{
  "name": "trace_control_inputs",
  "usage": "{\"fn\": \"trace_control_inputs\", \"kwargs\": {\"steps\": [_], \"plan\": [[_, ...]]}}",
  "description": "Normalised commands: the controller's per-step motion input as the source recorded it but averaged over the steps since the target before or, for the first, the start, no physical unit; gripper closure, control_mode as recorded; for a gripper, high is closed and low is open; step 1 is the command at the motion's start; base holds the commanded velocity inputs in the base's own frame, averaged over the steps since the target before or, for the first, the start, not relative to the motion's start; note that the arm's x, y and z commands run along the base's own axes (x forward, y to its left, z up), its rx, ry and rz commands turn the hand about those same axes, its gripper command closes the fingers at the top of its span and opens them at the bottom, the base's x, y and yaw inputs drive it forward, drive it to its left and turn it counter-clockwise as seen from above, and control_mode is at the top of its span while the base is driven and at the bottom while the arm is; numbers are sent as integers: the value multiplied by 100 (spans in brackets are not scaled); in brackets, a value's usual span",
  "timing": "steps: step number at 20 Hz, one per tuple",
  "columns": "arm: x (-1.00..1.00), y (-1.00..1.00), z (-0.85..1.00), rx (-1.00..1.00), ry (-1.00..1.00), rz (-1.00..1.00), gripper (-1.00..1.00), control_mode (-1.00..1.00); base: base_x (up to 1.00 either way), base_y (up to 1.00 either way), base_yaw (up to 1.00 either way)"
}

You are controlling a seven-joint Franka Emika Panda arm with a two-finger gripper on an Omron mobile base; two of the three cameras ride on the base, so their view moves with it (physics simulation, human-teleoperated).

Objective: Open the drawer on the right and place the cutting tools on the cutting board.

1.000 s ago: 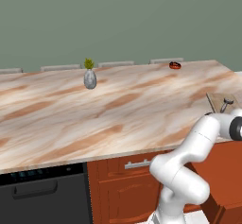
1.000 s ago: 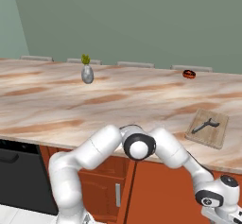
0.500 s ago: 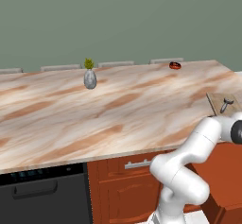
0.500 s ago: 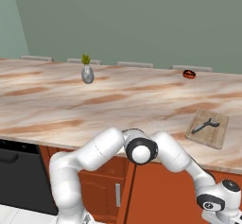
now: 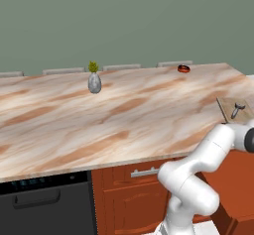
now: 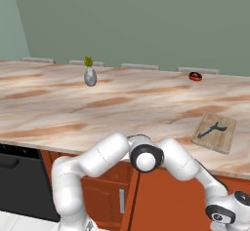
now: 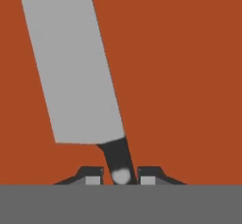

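Observation:
In the hand view a knife lies on the reddish-brown floor of the drawer point(image 7: 184, 76). Its broad grey blade point(image 7: 71, 67) points away from me and its dark handle point(image 7: 118, 159) points toward me. My gripper point(image 7: 121, 178) is shut on the end of that handle, one fingertip on each side. The cutting board point(image 6: 223, 140) point(image 5: 225, 104) lies at the counter's right end with a dark-handled cutting tool point(image 6: 213, 128) point(image 5: 237, 110) on it. In the right base view my arm reaches down below the counter edge, its wrist point(image 6: 225, 211) at the lower right.
A grey vase with a green sprig point(image 5: 94, 82) point(image 6: 90, 75) stands mid-counter, and a small red dish point(image 5: 184, 69) point(image 6: 195, 76) sits near the back wall. The black dishwasher front point(image 5: 44, 204) is at the lower left. A cabinet drawer front with a silver bar handle point(image 5: 145, 171) sits beside it.
The fingers were wide apart and have closed on the knife's handle. In the right base view the wrist has sunk a little lower and to the right.

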Motion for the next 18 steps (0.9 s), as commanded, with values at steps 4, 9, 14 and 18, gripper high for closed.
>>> {"fn": "trace_control_inputs", "kwargs": {"steps": [4,9,14,18], "plan": [[-59,6,-3,0,-13,0,100,-100,0,0,0],[-56,17,3,0,-26,0,100,-100,0,0,0],[-19,40,86,0,-40,-2,100,-100,0,0,0],[5,57,100,0,-35,-4,100,-100,0,0,0]]}}
